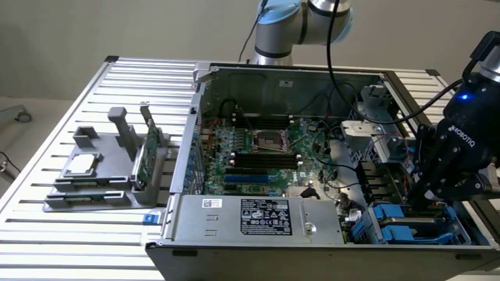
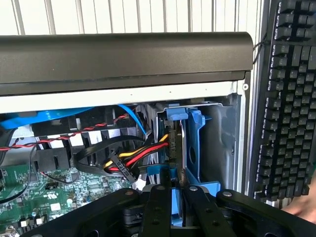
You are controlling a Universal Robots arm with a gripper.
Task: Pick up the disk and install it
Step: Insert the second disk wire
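The disk's bright blue carrier (image 2: pixel 192 143) stands on edge in the drive bay at the corner of the open computer case (image 1: pixel 234 246). My gripper (image 2: pixel 177 191) reaches down onto it, its black fingers (image 2: pixel 158 212) shut on the blue frame between them. The disk's metal body is mostly hidden by the bay wall and my fingers. In the exterior view my gripper (image 1: pixel 422 199) hangs over the bay at the case's right end, just above blue carriers (image 1: pixel 394 213).
Red, yellow and black cables (image 2: pixel 133 158) run beside the bay. The motherboard (image 1: pixel 266 158) and power supply (image 1: pixel 258 216) fill the rest of the case. A grey holder (image 1: pixel 102 175) with a silver chip and a green card stands left. A keyboard (image 2: pixel 291 98) lies outside the case, with a hand (image 2: pixel 305 207) near it.
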